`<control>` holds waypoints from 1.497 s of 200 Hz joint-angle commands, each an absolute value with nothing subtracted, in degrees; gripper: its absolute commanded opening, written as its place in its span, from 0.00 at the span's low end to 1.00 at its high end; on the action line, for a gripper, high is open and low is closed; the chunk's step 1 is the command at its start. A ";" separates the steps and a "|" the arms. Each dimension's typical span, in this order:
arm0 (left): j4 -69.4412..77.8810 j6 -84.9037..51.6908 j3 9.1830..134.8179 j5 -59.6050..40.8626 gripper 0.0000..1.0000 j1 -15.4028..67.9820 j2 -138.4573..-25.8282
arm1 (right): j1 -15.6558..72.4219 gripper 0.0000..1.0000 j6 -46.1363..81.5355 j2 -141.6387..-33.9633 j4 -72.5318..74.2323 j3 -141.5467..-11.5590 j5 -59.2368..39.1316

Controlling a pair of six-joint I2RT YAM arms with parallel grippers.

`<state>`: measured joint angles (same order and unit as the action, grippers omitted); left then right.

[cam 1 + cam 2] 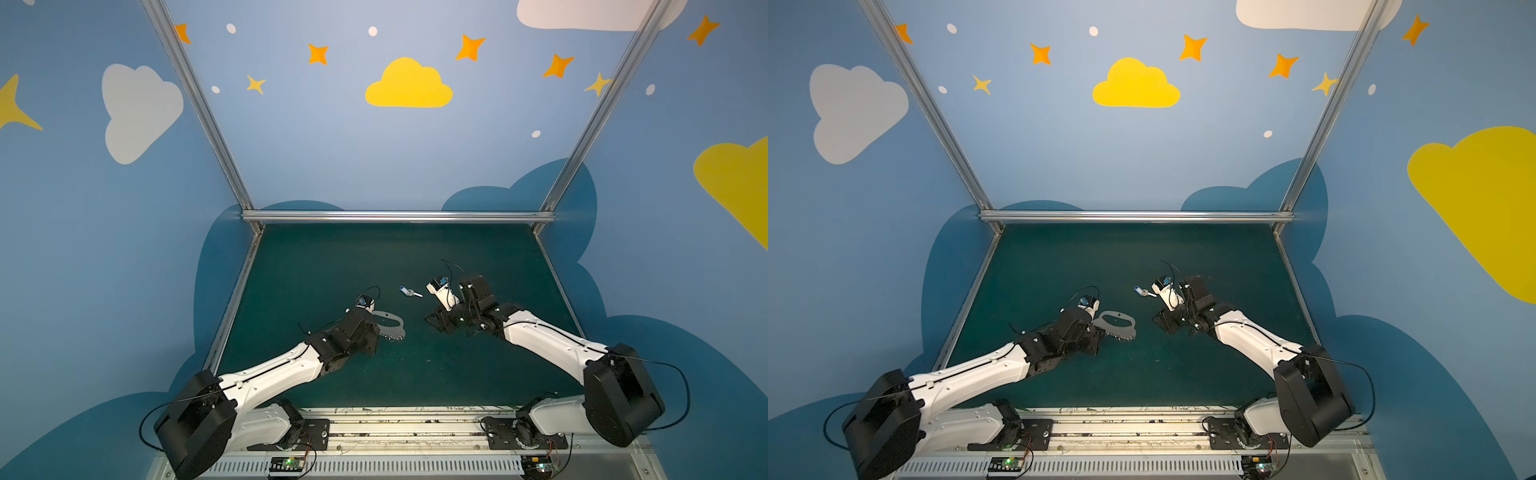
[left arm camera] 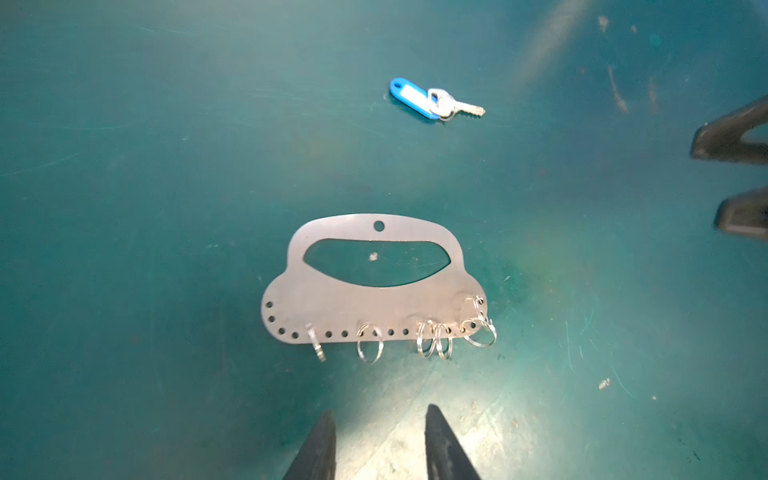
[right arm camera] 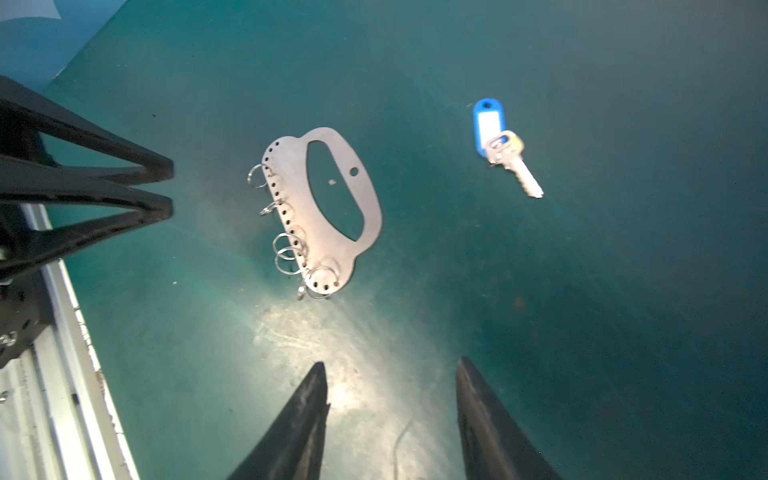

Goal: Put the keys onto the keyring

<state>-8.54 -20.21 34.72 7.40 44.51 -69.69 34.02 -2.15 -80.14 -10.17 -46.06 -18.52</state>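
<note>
L gripper (image 2: 380,411) jaws narrow, empty, keyring (image 2: 365,307) just ahead; R gripper (image 3: 392,363) jaws wider (also empty), key (image 3: 505,145) well ahead.

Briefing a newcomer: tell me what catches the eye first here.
A small silver key with a bright blue plastic tag lies alone on the dark green tabletop. Just ahead of the left gripper lies a flat grey handbag-shaped metal plate with silver split rings along its holed edge.

Cloud-painted blue walls (image 1: 311,145), teal tabletop (image 1: 332,257)
</note>
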 commanded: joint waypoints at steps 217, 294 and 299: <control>-20.18 -27.50 44.20 20.05 0.19 47.55 -80.91 | 40.14 0.41 2.11 -82.70 -13.72 -46.51 -10.11; -20.35 -32.08 45.37 18.93 0.22 45.19 -85.34 | 40.17 0.40 1.58 -82.44 -14.31 -46.45 -9.85; -20.24 -32.10 45.52 18.80 0.22 45.05 -85.48 | 40.17 0.40 1.51 -82.45 -14.25 -46.48 -9.84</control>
